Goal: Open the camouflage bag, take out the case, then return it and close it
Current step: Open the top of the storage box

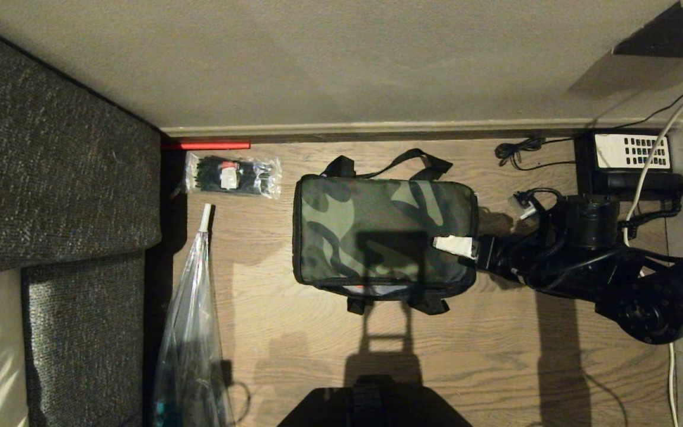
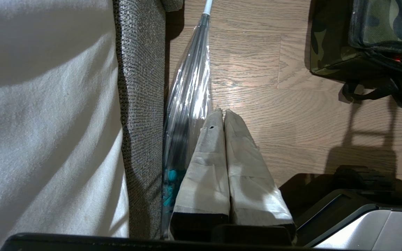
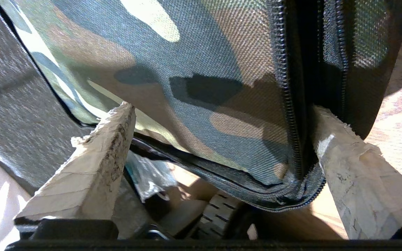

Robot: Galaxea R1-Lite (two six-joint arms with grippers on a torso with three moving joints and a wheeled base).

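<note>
The bag (image 1: 384,231), lid down at the centre of the head view on the floor (image 1: 495,356), is straddled at its right-hand zipped edge by the wide right claw (image 3: 218,139), apparently for opening, while the shut left claw (image 2: 222,122) is parked by the sofa (image 2: 138,87).

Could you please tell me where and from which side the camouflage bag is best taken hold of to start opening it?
Probably at the zipper on the camouflage bag's right end, approached from the robot's right. The right gripper is already there, open, with the zipper track between its fingers.
</note>
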